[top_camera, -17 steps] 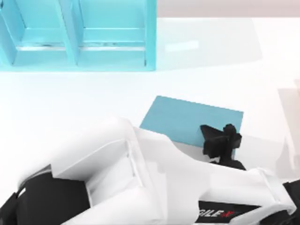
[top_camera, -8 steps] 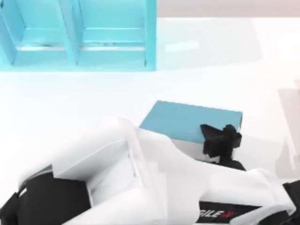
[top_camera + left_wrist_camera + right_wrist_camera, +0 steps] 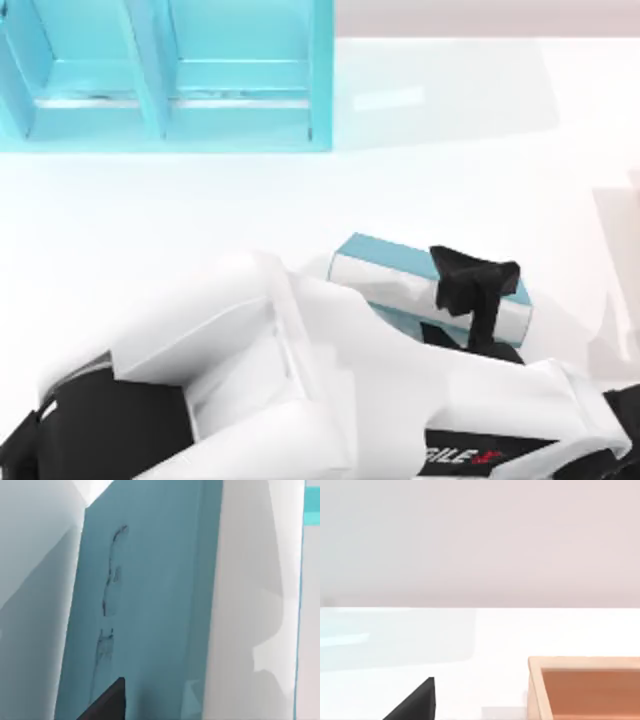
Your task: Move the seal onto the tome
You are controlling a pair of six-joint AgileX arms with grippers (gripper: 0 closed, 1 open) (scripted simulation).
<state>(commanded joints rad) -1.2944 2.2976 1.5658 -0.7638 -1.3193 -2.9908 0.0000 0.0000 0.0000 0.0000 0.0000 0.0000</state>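
Note:
The tome [image 3: 385, 283] is tipped up on its edge right of the table's middle, its teal cover [image 3: 385, 250] a thin strip above the white page edges. My left gripper [image 3: 470, 285] reaches in from the front and is shut on the tome's right end. In the left wrist view the teal cover [image 3: 150, 605] stands very close, with white pages beside it and one dark fingertip [image 3: 107, 702] against it. The seal is out of view. A dark fingertip [image 3: 415, 705] of my right gripper shows low in the right wrist view, over bare table.
A teal compartmented shelf unit [image 3: 160, 80] stands at the back left. My left arm's white body [image 3: 250, 380] covers the front of the table. An orange-tan box-like thing with a paler rim [image 3: 585, 687] lies close to my right gripper.
The tome went from lying flat to tipped up on edge, its page edges now facing up. My left gripper rose slightly with it.

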